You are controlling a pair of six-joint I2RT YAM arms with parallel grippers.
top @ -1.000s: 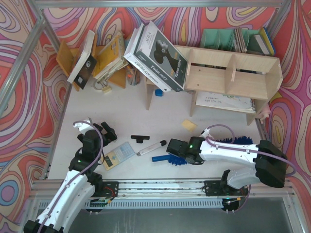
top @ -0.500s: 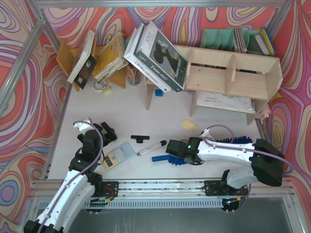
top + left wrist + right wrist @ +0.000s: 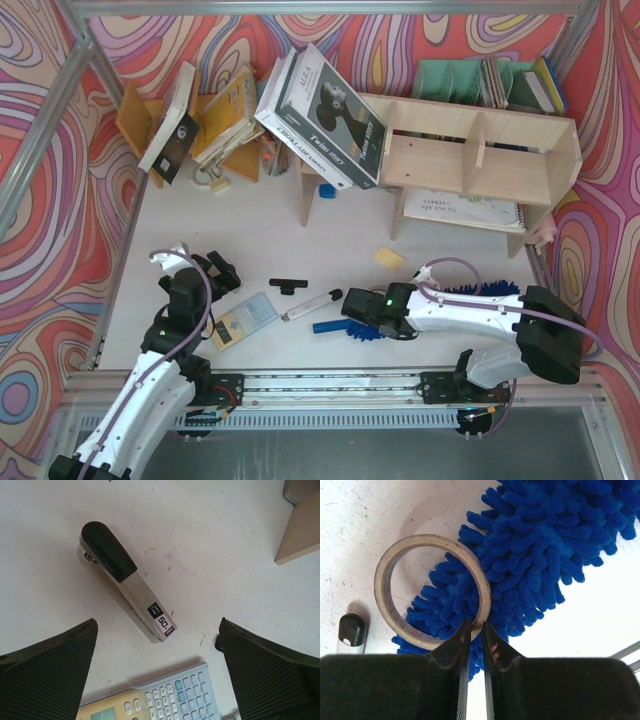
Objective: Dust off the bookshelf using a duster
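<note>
The duster point(image 3: 545, 545) lies flat on the table at lower centre of the top view, well apart from the bookshelf point(image 3: 480, 150) at upper right. My right gripper point(image 3: 476, 626) pinches the wall of a ring point(image 3: 427, 539) resting on the fluff. I judge the ring should be cleared aside before I grip the smooth handle point(image 3: 325, 326). The left gripper point(image 3: 157, 625) hangs spread and empty. From above, the right arm hides much of the fluff.

Blue duster point(image 3: 540, 560) lying flat, plywood bookshelf point(image 3: 470, 160) behind, seemingly upright
</note>
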